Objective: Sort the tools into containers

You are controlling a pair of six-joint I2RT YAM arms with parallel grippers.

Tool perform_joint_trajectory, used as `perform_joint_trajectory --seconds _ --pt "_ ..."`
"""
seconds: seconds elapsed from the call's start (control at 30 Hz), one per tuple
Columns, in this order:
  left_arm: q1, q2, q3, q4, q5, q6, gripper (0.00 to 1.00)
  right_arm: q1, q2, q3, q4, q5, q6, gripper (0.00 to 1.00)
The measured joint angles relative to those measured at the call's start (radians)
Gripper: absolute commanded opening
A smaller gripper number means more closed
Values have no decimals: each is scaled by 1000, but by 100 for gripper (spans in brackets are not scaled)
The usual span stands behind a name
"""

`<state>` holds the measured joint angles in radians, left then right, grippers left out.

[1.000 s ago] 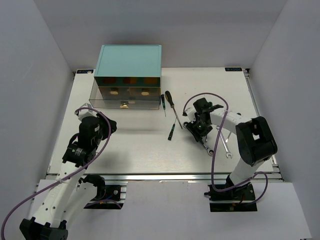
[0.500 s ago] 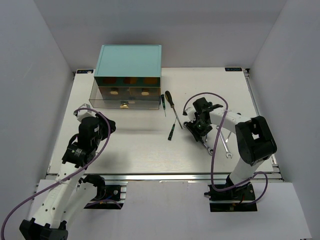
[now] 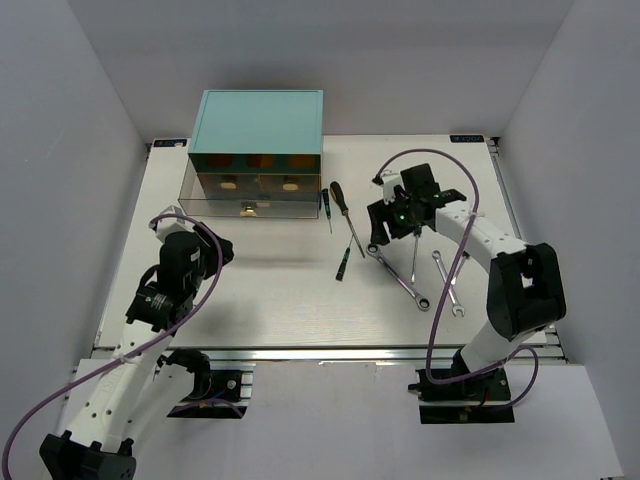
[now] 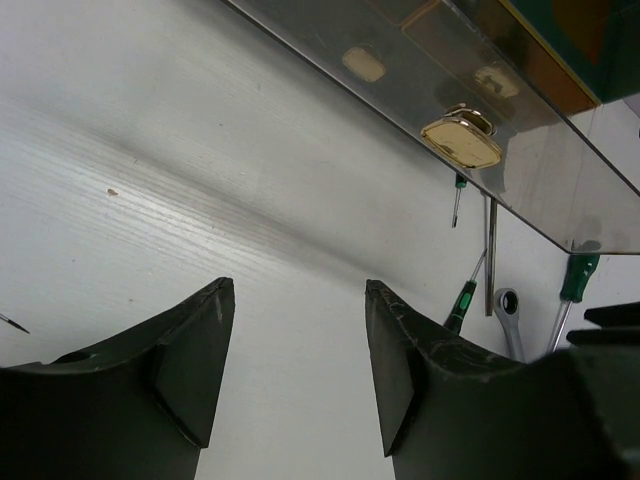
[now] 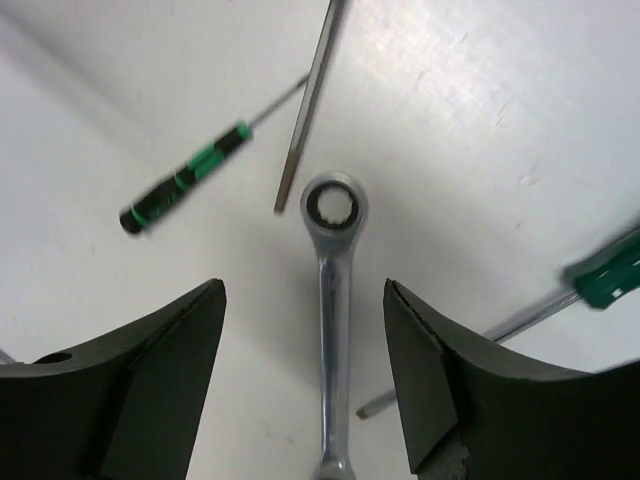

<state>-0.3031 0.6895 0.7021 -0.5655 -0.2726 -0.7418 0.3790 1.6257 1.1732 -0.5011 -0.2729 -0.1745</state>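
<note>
The right gripper (image 5: 302,290) is held spread wide and grasps nothing. It hangs above a silver wrench (image 5: 333,300) that lies flat on the table (image 3: 270,290), well right of the cabinet (image 3: 258,122). Between wrench and cabinet, 3 screwdrivers are laid: two green-banded ones (image 5: 185,178) and a black-handled one (image 3: 339,196). The left gripper (image 4: 297,290) is likewise released and empty, high over the table before the cabinet's protruding drawer (image 4: 400,75) with its gold knob (image 4: 460,140).

Wrench (image 5: 334,300): bright polished metal, smooth. Screwdriver (image 5: 185,180) handle: glossy green-and-black plastic, thin metal shaft. Table (image 3: 270,290): white, fine-grained, slight sheen. Drawer (image 4: 420,90) front: clear glossy plastic; knob (image 4: 460,140) shiny gold.
</note>
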Motion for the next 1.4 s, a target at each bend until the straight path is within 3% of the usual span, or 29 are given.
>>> perform_joint_trajectory --seconds 0.17,0.47,1.0,1.3,1.4 --pt "0 10 0 6 3 0 65 2 93 105 111 3 128 70" --pt "0 -16 -8 -9 3 -29 65 55 534 525 144 93 227 65" --pt "0 -37 -8 -55 -1 -71 65 85 600 530 135 228 204 56" --pt "0 -26 -8 -56 -1 -71 65 149 602 525 132 323 175 30" --pt "0 -34 -8 -56 -1 -72 65 148 599 515 142 332 169 14"
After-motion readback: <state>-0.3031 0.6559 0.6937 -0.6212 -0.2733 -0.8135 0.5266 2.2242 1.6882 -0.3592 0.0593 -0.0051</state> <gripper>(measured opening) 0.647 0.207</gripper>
